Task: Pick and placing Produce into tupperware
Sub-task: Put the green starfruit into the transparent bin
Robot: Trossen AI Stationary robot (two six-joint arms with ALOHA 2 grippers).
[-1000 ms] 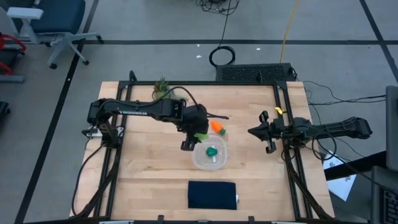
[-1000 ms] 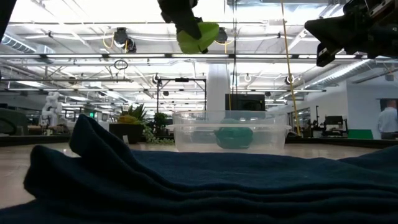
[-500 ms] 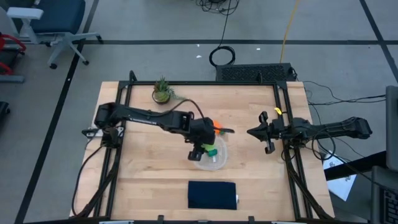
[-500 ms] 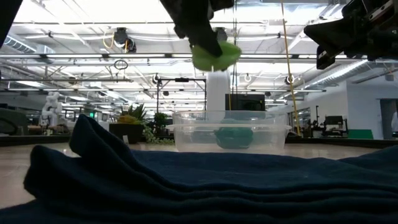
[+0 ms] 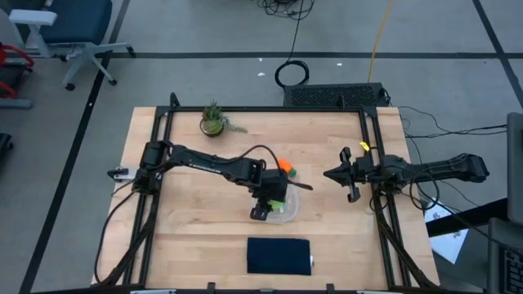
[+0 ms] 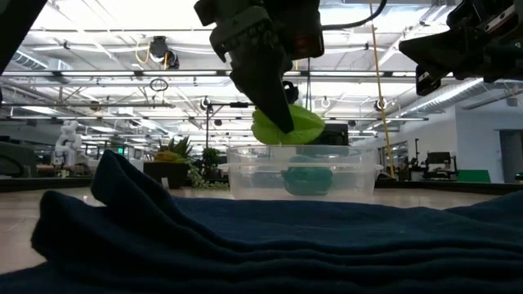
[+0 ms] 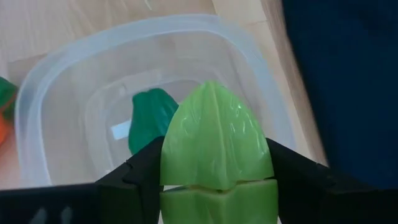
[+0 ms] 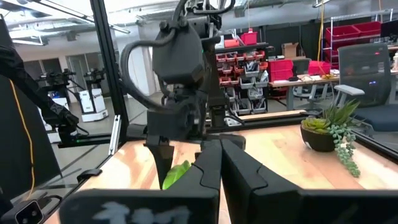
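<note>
Resting on the wooden tabletop [image 5: 188, 212], the tupperware [image 5: 286, 211] already holds the dark green lump [image 7: 148, 117], while the carrot [image 5: 286, 167] lies just beside its far rim. The light-green leafy piece [image 7: 216, 142] is clamped in the left pincer [image 7: 214, 186] directly over the container; release is judged next. Its long axis runs across the fingers, pointed tip out to the side. The right pincer [image 5: 347, 175] is parked apart, fingers closed on nothing.

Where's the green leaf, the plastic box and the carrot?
Leaf [image 7: 214, 140], left wrist view, middle of its ribbed face, in the left claw.
Box [image 6: 245, 181], low view, its clear front wall.
Carrot [image 5: 285, 167], high view, its orange body beside the box.
</note>
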